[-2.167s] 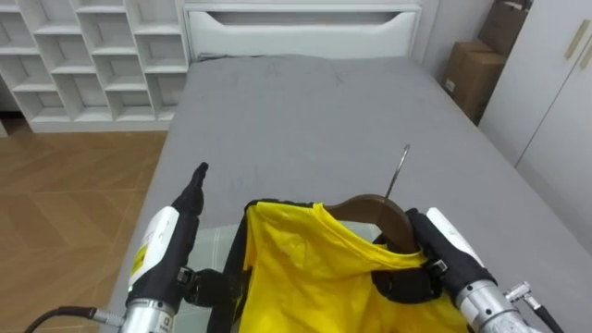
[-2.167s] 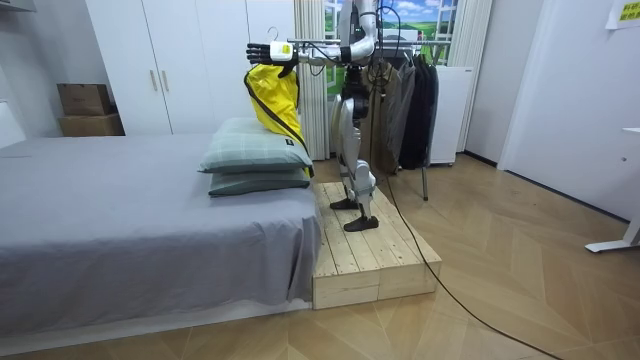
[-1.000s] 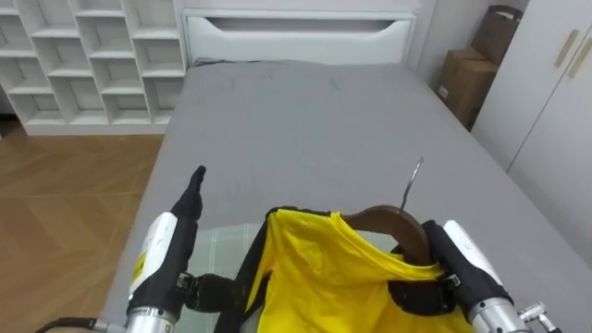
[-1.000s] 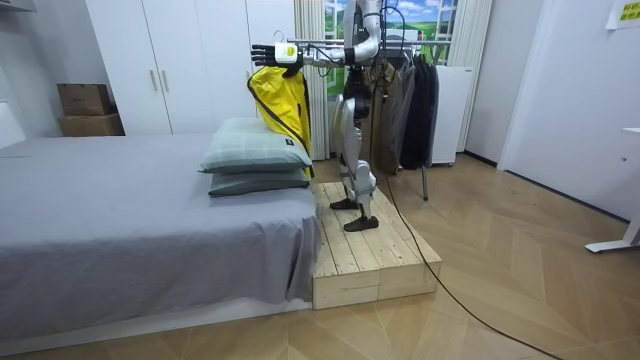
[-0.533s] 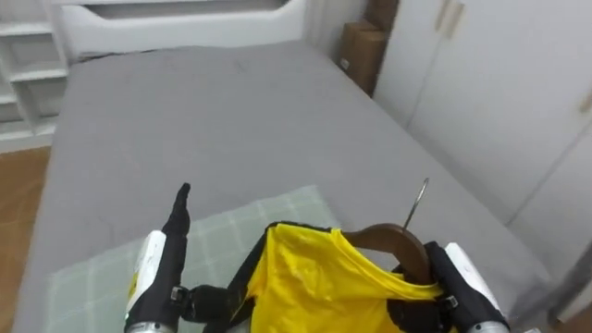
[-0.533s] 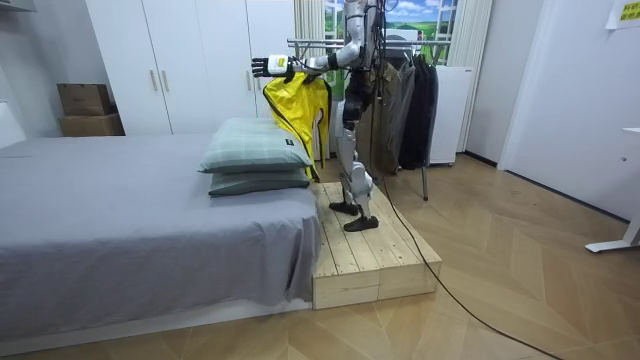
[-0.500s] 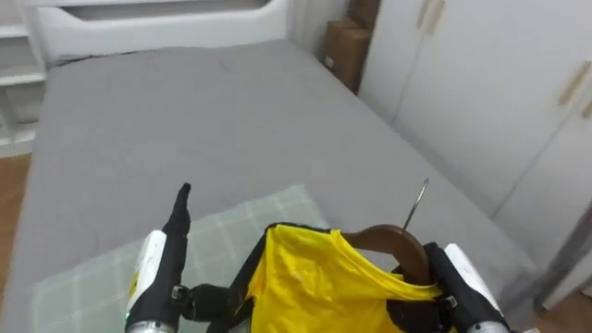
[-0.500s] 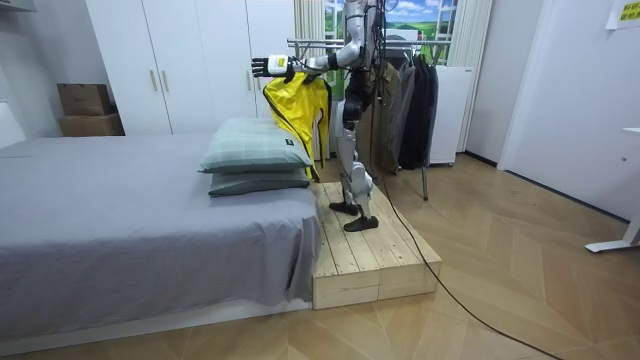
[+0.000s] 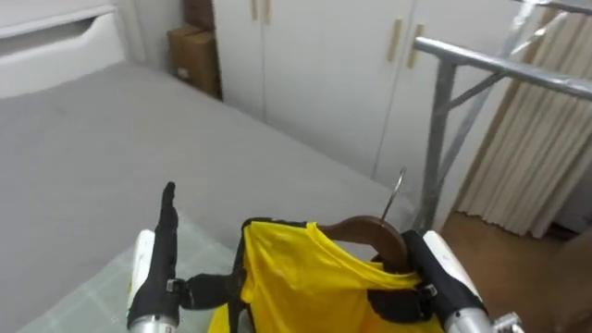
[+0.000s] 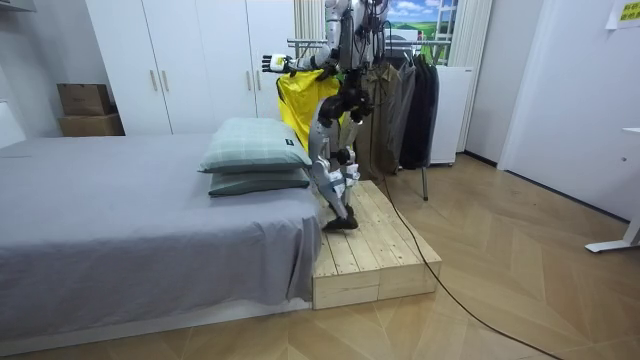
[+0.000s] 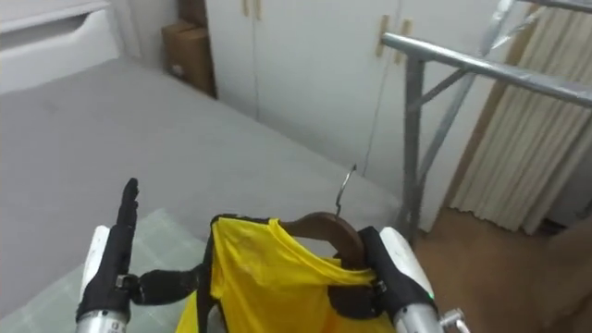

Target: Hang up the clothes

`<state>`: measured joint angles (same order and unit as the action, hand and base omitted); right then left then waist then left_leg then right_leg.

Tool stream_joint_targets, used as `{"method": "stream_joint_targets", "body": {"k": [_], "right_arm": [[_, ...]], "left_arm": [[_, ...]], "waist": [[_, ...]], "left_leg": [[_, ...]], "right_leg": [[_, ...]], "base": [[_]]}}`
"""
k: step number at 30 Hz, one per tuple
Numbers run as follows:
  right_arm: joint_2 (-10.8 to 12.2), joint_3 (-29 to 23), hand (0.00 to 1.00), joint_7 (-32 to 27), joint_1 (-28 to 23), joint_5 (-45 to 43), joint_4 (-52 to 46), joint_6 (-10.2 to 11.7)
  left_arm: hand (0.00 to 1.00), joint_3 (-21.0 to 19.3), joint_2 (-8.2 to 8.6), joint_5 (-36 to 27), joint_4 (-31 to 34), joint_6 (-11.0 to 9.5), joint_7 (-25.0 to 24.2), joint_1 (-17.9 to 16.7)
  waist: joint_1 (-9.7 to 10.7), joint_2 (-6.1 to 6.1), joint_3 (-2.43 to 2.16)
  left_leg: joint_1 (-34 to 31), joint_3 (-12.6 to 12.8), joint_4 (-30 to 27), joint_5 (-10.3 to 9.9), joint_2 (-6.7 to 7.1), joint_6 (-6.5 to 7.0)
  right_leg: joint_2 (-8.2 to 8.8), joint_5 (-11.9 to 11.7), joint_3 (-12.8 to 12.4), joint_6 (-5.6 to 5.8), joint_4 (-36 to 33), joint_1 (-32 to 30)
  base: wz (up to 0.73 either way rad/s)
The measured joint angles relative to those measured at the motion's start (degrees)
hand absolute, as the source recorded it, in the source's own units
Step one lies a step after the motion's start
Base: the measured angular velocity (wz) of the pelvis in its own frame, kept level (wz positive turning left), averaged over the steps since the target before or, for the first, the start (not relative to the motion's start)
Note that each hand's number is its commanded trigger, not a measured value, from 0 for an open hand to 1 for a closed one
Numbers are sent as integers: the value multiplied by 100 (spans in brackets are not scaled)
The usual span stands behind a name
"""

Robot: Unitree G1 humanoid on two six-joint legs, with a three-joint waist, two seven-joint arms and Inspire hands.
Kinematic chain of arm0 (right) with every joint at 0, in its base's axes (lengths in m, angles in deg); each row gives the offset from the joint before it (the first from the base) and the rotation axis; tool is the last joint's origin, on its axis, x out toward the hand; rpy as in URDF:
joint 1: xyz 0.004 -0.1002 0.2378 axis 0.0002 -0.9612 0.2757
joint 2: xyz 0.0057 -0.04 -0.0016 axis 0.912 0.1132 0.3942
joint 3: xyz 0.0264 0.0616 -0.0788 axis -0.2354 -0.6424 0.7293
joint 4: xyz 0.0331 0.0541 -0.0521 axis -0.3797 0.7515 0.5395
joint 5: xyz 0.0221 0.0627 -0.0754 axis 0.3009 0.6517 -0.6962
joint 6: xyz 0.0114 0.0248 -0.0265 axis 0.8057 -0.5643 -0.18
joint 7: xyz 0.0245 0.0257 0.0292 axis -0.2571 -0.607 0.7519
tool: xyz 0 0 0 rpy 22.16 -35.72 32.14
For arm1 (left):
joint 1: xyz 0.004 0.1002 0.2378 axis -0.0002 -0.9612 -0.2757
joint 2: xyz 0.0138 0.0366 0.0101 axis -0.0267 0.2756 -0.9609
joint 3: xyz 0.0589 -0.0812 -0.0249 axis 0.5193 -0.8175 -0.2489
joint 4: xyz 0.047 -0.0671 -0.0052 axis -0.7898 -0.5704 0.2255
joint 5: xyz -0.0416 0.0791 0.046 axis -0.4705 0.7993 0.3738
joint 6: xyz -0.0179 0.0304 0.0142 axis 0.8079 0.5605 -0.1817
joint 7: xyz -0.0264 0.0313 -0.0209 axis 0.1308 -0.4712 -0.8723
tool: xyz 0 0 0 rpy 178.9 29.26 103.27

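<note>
— Where's the yellow garment [image 9: 296, 277] got to?

— It's draped on the wooden hanger [image 9: 370, 231], held up between the robot's hands near the pillows [image 10: 255, 145]. The robot's on the wooden platform [image 10: 370, 250] by the bed [image 10: 120, 200]. The right hand [image 9: 430, 264] has its fingers clamped round the hanger. The left hand [image 9: 153, 264] has fingers straight, open.

— And the clothes rail [image 9: 499, 67]?

— Just ahead, with dark coats [image 10: 405, 100] on it. The wardrobe [image 9: 314, 74] is closed, and there's a cardboard box [image 9: 194, 51] beside it (contents hidden).
</note>
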<state>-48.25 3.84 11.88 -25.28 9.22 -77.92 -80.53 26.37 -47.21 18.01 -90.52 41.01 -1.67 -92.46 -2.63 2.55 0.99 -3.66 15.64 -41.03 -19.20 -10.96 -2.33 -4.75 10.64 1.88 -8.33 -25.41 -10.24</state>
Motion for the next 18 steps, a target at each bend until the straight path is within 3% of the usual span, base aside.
{"method": "stream_joint_targets", "body": {"k": [1,4,6,7,10,18], "right_arm": [[-13,4,100,-20,50,25,-5,16],[-81,-8,100,-81,95,-24,-182,16],[-164,-12,100,-134,98,42,-284,16],[-212,-30,100,-185,107,47,-306,15],[-204,-117,100,-277,70,47,-341,7],[-138,-353,100,-326,-111,260,-416,-69]], "left_arm": [[0,11,18,1,7,-39,82,1],[0,15,100,12,7,-88,285,74],[0,63,115,5,6,-122,338,94],[0,144,111,-2,-6,-127,403,101],[0,292,52,-5,-100,-132,532,95],[0,189,-323,42,-156,-132,556,5]], "waist": [[-51,-15,-11],[77,-23,-23],[116,-77,-56],[160,-127,-68],[414,-122,-65],[386,-130,-62]], "left_leg": [[-28,-424,513,68,157,-119],[-79,-1227,1688,231,489,-259],[-2,-1271,2081,439,612,-260],[62,-1266,2244,665,671,-149],[159,-1247,2435,636,773,-63],[460,-664,2763,569,788,94]], "right_leg": [[-50,-33,-262,58,72,34],[-178,-201,-874,72,172,8],[-300,-257,-1199,149,212,-58],[-384,-300,-1365,202,258,-75],[-388,-396,-1570,340,471,-57],[-496,-487,-2128,499,667,-26]], "base": [[-156],[-115],[-93],[-81],[-39],[-40]]}}
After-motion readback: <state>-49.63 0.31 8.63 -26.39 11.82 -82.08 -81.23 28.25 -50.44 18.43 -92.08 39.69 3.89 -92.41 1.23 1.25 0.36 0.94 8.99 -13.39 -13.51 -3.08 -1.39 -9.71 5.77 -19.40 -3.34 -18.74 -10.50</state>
